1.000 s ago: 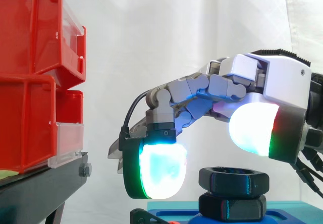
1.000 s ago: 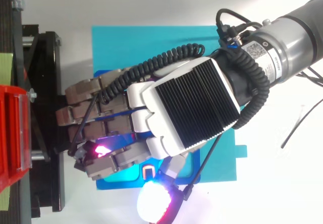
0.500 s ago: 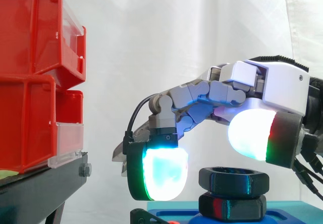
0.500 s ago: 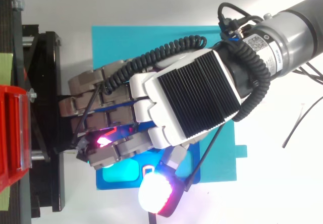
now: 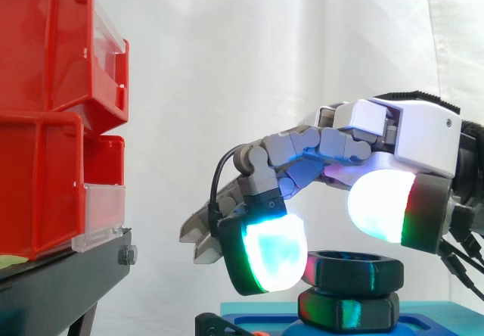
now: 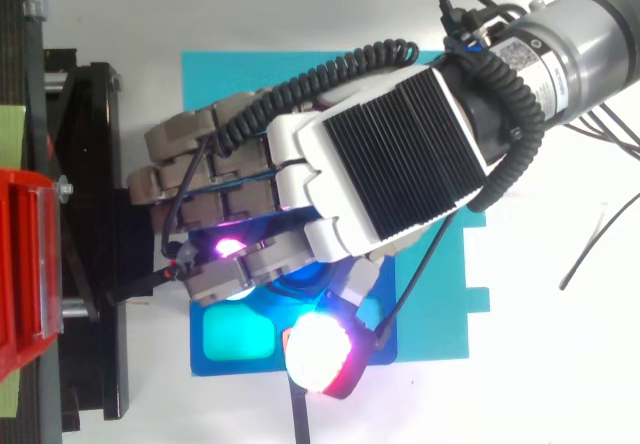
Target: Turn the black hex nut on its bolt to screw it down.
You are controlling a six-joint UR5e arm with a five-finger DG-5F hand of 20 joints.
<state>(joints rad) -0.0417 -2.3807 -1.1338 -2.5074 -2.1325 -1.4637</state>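
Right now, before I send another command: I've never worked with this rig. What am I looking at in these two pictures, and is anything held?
The machine is a robot arm carrying a hand shaped much like a human one. One picture comes from a camera beside the work, looking level across it, and the arm enters from the right. The other looks straight down on the same scene.

On a blue-green base plate sits the black hex nut, with a second black hex piece directly beneath it. The bolt itself is hidden.

The hand hangs low over the nut. It does not grip it.

To the left stand red bins on a black stand.
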